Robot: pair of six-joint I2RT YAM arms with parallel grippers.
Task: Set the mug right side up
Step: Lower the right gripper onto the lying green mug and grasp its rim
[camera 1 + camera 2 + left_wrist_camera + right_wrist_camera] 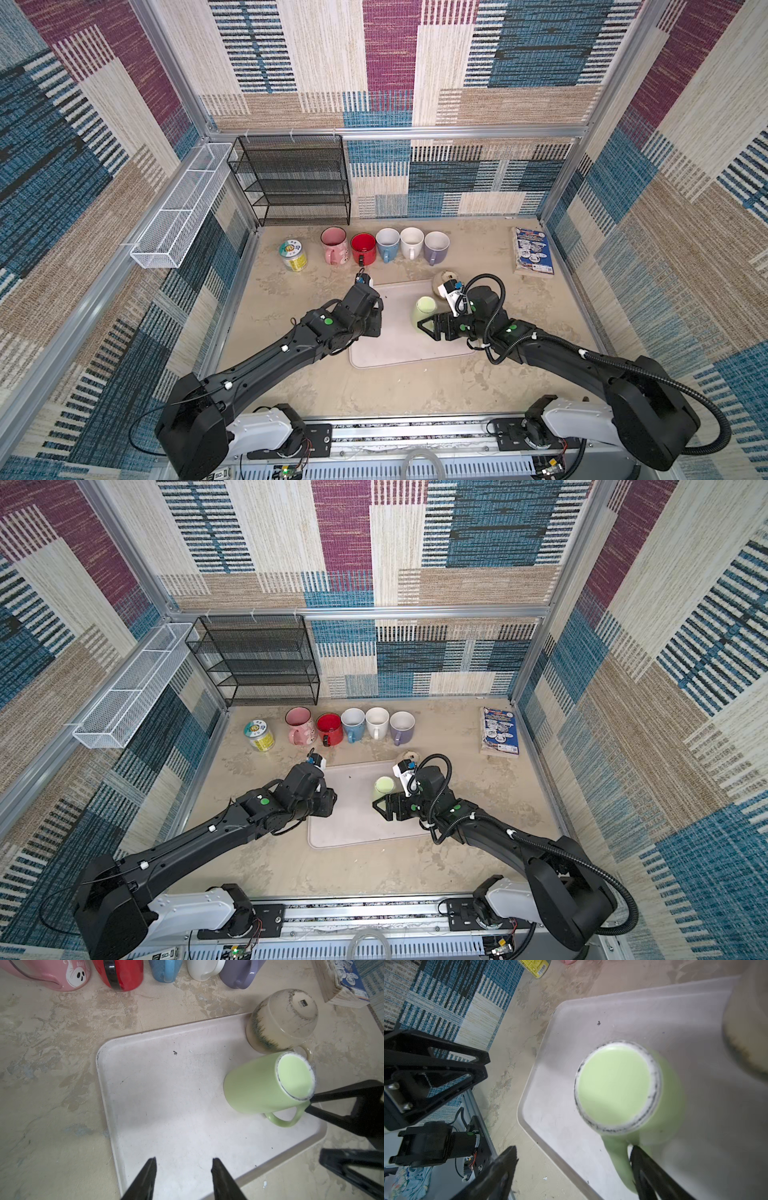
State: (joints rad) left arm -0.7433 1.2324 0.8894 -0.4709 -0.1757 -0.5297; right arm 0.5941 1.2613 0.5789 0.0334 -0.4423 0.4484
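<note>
The green mug (614, 1084) stands bottom-up on the tray (166, 1105), right in front of the right pincer (572, 1148). That pincer's jaws are spread wide, and the handle (616, 1159) sits between them, close against one finger and not gripped. Beyond the mug a beige mug (284, 1020), also inverted, crowds the tray's corner. Out towards the left pincer (184, 1160) the tray floor is open. The left pincer hangs half-spread over the tray's rim, holding nothing. In both top views the right pincer hides the handle; only the wrist views show it.
</note>
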